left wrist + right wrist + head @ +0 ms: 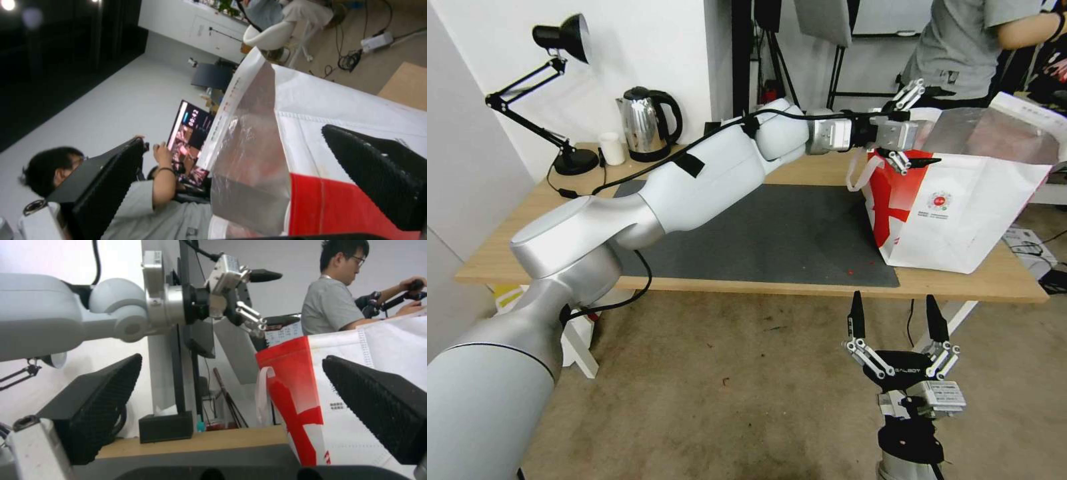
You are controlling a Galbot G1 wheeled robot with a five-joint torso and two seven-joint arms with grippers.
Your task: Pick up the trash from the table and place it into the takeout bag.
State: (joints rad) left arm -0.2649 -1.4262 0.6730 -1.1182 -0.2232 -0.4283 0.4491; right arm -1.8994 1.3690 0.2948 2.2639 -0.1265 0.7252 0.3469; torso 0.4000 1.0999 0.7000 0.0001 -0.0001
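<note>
The wooden table [800,170] stands against a white wall and carries one dark mat [774,233]. From left: one black desk lamp [554,80], one small white cup [612,148], one steel kettle [647,123], then one takeout bag [967,207] at the right end. The left gripper [912,123] hangs spread and empty over the bag's mouth. The right gripper [897,320] waits in front of the table's front edge, fingers apart, empty.

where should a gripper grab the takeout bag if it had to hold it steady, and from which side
Probably the white loop handle hanging off the takeout bag on its red end, coming from the mat side of the table. It hangs free of the wall, so fingers could close around it. The wide foil-lined mouth offers only a thin, floppy rim. The open left gripper is already at that end; the right gripper is held open in front of the table edge.
</note>
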